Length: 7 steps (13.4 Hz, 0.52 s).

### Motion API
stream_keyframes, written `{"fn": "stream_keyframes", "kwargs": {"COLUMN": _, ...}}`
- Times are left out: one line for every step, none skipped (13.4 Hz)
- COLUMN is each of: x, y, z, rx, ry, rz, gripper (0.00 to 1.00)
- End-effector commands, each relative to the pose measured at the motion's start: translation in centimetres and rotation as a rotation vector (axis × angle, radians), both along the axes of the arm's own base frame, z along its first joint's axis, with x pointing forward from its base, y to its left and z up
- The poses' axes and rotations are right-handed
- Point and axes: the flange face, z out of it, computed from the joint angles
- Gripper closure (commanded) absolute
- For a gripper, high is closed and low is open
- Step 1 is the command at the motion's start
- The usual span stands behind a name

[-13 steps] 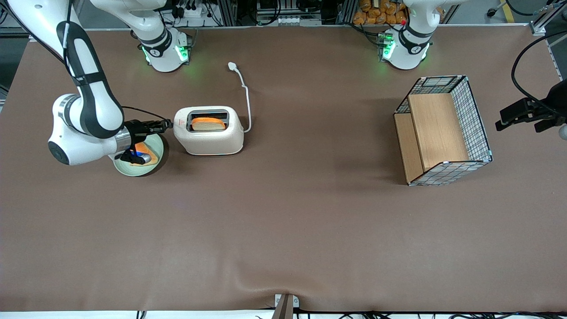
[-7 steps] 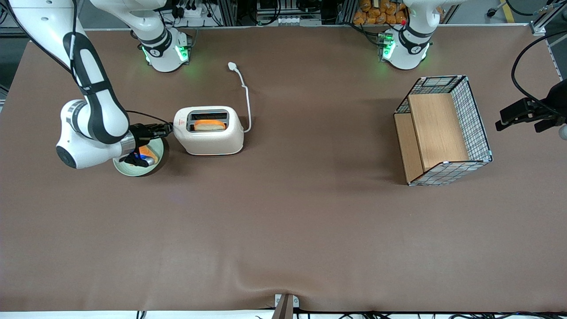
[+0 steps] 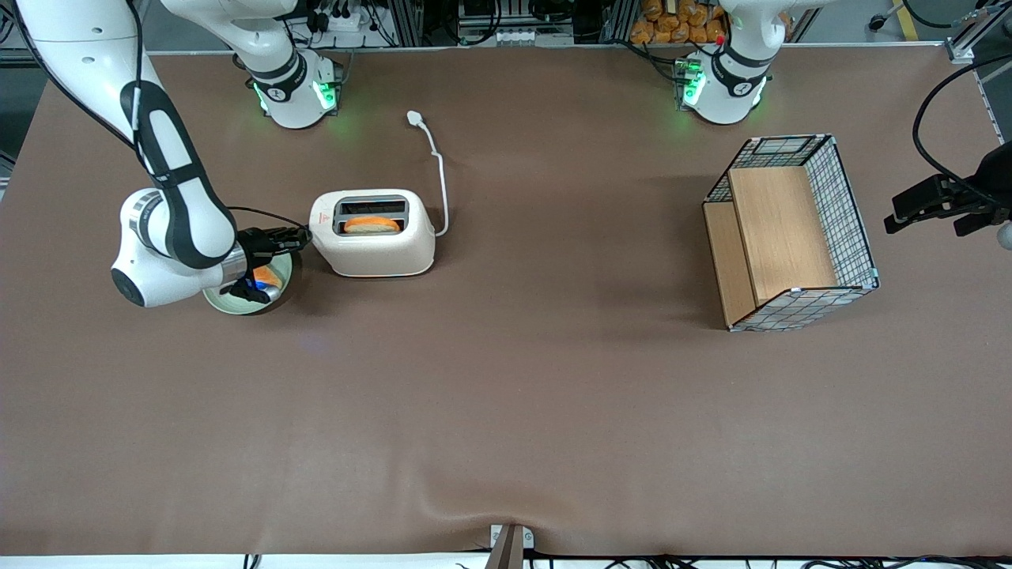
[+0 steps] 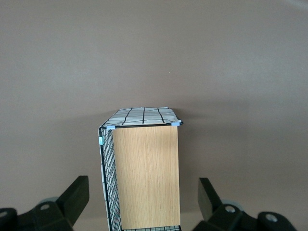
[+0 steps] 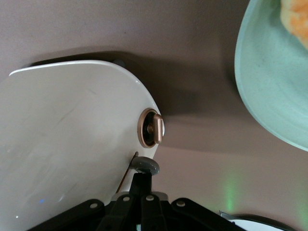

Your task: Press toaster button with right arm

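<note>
The cream-white toaster (image 3: pixel 371 234) stands on the brown table with an orange-crusted slice of bread (image 3: pixel 370 225) sunk low in its dark-rimmed slot. My right arm (image 3: pixel 178 229) reaches toward its narrow end. The black gripper (image 3: pixel 299 234) is shut, its fingers pressed together, with nothing held. In the right wrist view the gripper (image 5: pixel 145 176) has its tip resting on the grey button (image 5: pixel 146 165), which sticks out of the toaster (image 5: pixel 72 139) close to a copper-rimmed round dial (image 5: pixel 152 127).
A pale green plate (image 3: pixel 237 304) with a bread slice (image 3: pixel 267 276) lies under my wrist, beside the toaster; the plate (image 5: pixel 269 86) also shows in the wrist view. The white cord and plug (image 3: pixel 415 118) trail toward the arm bases. A wire basket (image 3: pixel 850 213) with a wooden shelf stands toward the parked arm's end.
My arm has moved lower. The bread has sunk deeper into the slot.
</note>
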Motion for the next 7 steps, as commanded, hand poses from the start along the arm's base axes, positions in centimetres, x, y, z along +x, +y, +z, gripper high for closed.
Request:
{"fn": "stream_keyframes", "kwargs": {"x": 0.0, "y": 0.3, "z": -2.5, "rx": 0.014, "ry": -0.019, "rz": -0.018, "gripper": 1.0}}
{"fn": "stream_keyframes", "kwargs": {"x": 0.1, "y": 0.2, "z": -2.6, "rx": 0.014, "ry": -0.019, "rz": -0.022, "gripper": 1.0}}
{"fn": "stream_keyframes", "kwargs": {"x": 0.2, "y": 0.3, "z": -2.5, "rx": 0.018, "ry": -0.02, "rz": -0.027, "gripper": 1.0}}
{"fn": "stream_keyframes", "kwargs": {"x": 0.3, "y": 0.3, "z": -2.2, "rx": 0.024, "ry": -0.02, "rz": -0.029, "gripper": 1.0}}
{"fn": "stream_keyframes", "kwargs": {"x": 0.5, "y": 0.4, "z": -1.7, "rx": 0.026, "ry": -0.027, "rz": -0.028, "gripper": 1.0}}
{"fn": "stream_keyframes", "kwargs": {"x": 0.9, "y": 0.3, "z": -1.2, "rx": 0.027, "ry": -0.032, "rz": -0.028, "gripper": 1.0}}
{"fn": "stream_keyframes", "kwargs": {"x": 1.4, "y": 0.3, "z": -0.1, "rx": 0.034, "ry": -0.036, "rz": -0.028, "gripper": 1.0}}
